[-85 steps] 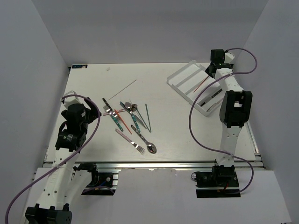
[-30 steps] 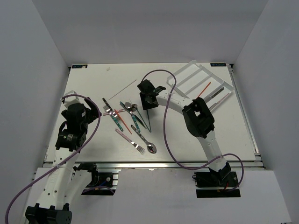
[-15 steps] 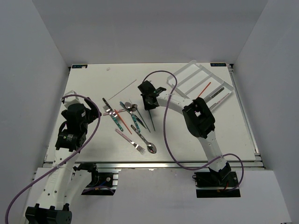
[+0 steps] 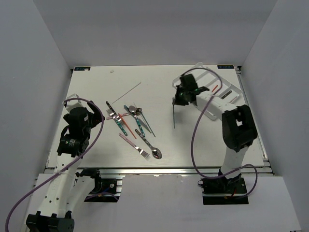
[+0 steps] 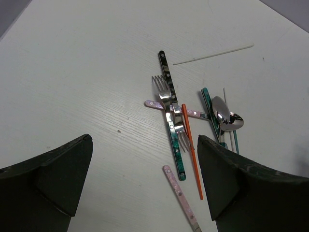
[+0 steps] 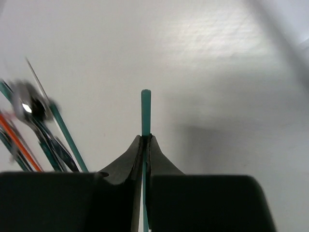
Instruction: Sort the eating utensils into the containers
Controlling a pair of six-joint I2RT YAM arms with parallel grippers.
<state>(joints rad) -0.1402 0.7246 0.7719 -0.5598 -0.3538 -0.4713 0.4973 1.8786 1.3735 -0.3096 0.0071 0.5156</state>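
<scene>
My right gripper (image 4: 180,98) is shut on a thin teal stick (image 4: 174,116), which hangs down from it above the table just left of the clear divided tray (image 4: 231,92). In the right wrist view the pads (image 6: 140,145) pinch the teal stick (image 6: 146,108). An orange stick (image 4: 214,88) lies in the tray. The other utensils (image 4: 131,121) lie in a pile at mid-table: a dark-handled fork (image 5: 166,79), an orange stick (image 5: 191,150), a spoon (image 5: 226,115) and a pink-handled fork (image 4: 136,145). My left gripper (image 5: 145,140) is open and empty, left of the pile.
A thin white stick (image 4: 126,90) lies alone behind the pile. A spoon (image 4: 155,153) lies near the front edge. The right arm's cable loops over the table's right half. Grey walls enclose the table on three sides.
My right gripper has lifted the teal stick off the pile and carried it right, to the tray's near-left side. The left arm has not moved.
</scene>
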